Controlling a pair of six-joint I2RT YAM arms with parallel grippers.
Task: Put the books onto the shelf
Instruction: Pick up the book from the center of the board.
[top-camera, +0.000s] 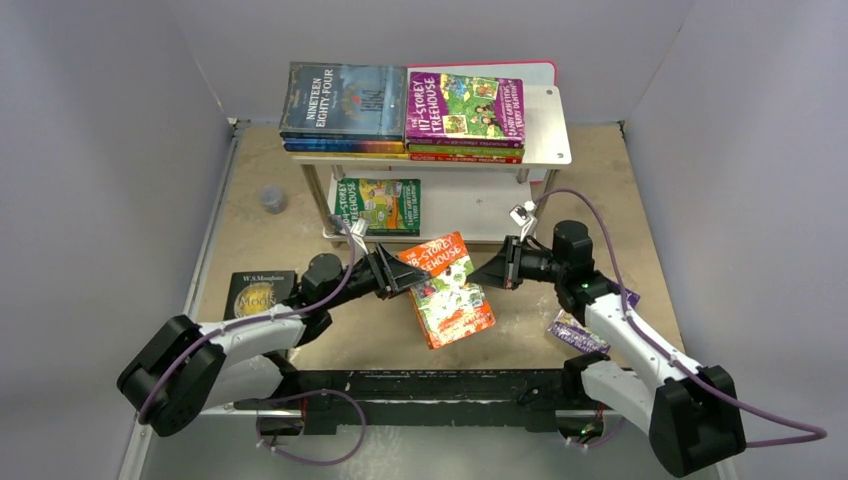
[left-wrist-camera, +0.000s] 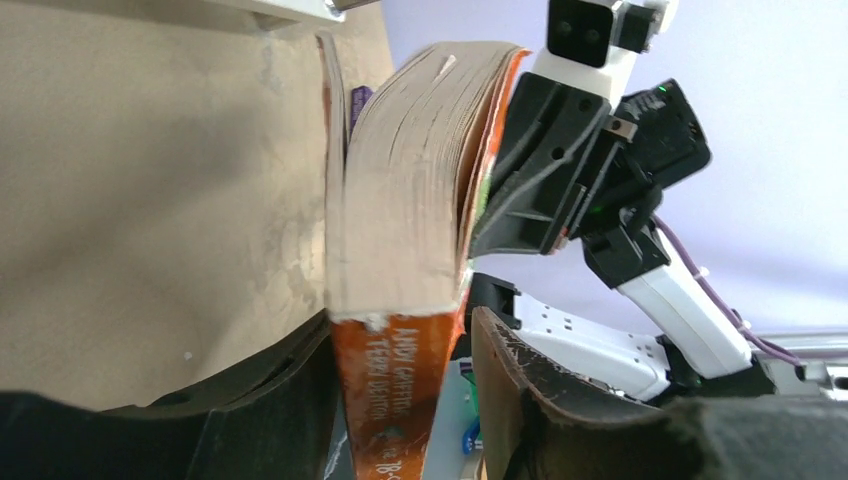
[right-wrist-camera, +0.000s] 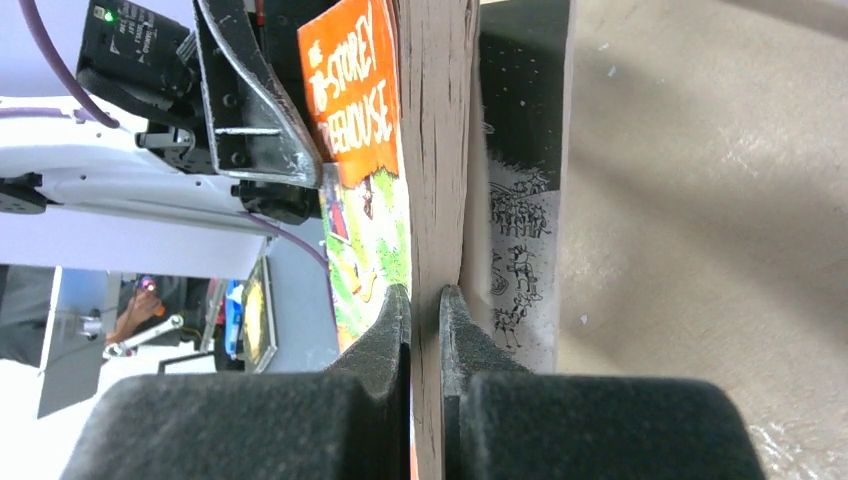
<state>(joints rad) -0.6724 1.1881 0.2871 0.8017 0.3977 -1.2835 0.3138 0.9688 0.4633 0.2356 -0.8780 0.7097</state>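
Note:
An orange "Storey Treehouse" book (top-camera: 447, 290) hangs above the table between both grippers, in front of the shelf (top-camera: 545, 130). My right gripper (right-wrist-camera: 425, 300) is shut on a thin sheaf of its pages (right-wrist-camera: 440, 150), while the back cover hangs loose. My left gripper (left-wrist-camera: 400, 330) straddles the orange spine (left-wrist-camera: 400, 400). One finger lies against the book and a gap shows at the other. The shelf's top board holds two stacks, topped by "Nineteen Eighty-Four" (top-camera: 343, 100) and a purple Treehouse title (top-camera: 465, 105). A green one (top-camera: 377, 205) lies on the lower board.
A black "Moon" book (top-camera: 260, 293) lies on the table by the left arm. A purple book (top-camera: 578, 333) sits partly under the right arm. A small grey object (top-camera: 272, 200) rests left of the shelf. Grey walls enclose the table.

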